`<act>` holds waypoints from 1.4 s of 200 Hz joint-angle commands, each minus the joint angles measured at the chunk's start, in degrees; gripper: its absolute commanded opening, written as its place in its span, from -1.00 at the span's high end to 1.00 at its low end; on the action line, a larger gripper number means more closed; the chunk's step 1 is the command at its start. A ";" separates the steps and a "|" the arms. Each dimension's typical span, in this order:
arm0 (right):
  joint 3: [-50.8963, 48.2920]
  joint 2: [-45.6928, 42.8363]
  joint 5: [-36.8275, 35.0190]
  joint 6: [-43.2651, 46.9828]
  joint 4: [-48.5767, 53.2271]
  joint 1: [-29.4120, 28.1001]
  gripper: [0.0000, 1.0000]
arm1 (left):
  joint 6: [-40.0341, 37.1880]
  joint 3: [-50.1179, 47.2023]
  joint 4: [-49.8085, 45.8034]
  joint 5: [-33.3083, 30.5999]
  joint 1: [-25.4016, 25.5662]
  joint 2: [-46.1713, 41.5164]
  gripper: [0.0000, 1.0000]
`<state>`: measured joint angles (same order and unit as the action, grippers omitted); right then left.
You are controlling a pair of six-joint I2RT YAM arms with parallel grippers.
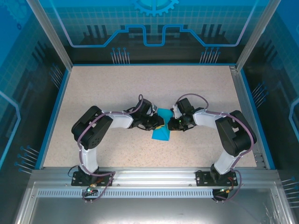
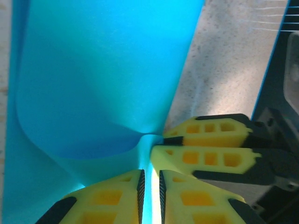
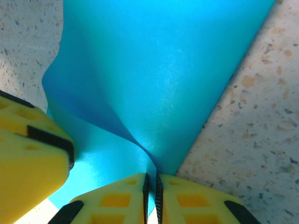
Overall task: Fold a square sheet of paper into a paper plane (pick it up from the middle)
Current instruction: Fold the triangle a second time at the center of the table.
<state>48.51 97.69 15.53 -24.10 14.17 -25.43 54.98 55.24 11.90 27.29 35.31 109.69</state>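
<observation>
The teal sheet lay at the middle of the worktop, caught between the two arms where they met. The paper was thin, smooth and faintly glossy. It was not flat: one side swelled into a soft rounded curl, and the surface drew down in curved creases to a single gathered point.

The left pincer was slightly open around the sheet there. Its fingers were moulded yellow plastic with rectangular pockets, and a bright teal sliver showed in the narrow slit between its black ribbed pads. In the left wrist view, the other arm's yellow fingers came in from the right, one above the other, with their tips against the same gather.

The right pincer was likewise slightly open around the sheet, its pads nearly meeting over the paper's edge. A blunt yellow finger of the left pincer sat just beside it on the paper.

The worktop was beige, speckled and grainy.
</observation>
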 commanded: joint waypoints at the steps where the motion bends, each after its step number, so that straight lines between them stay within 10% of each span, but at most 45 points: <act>1: 0.44 1.72 -1.56 0.66 2.71 -1.05 0.69 | -2.03 0.93 -2.81 -2.18 0.05 1.44 0.59; 144: -1.41 -13.84 -4.15 -5.20 4.44 -1.19 0.24 | -3.32 -0.78 -4.20 -3.34 0.23 4.02 0.63; 195: -5.04 -14.01 4.42 -10.64 -3.21 -6.97 0.73 | -3.45 -0.58 -4.52 -3.21 0.29 4.04 0.64; 280: -4.66 -5.48 5.38 -14.23 -7.12 -9.37 0.79 | -3.76 -0.33 -4.96 -2.97 0.29 3.95 0.64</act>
<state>43.42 90.26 19.42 -36.75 8.78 -34.15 53.01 55.24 9.96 25.34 35.31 111.24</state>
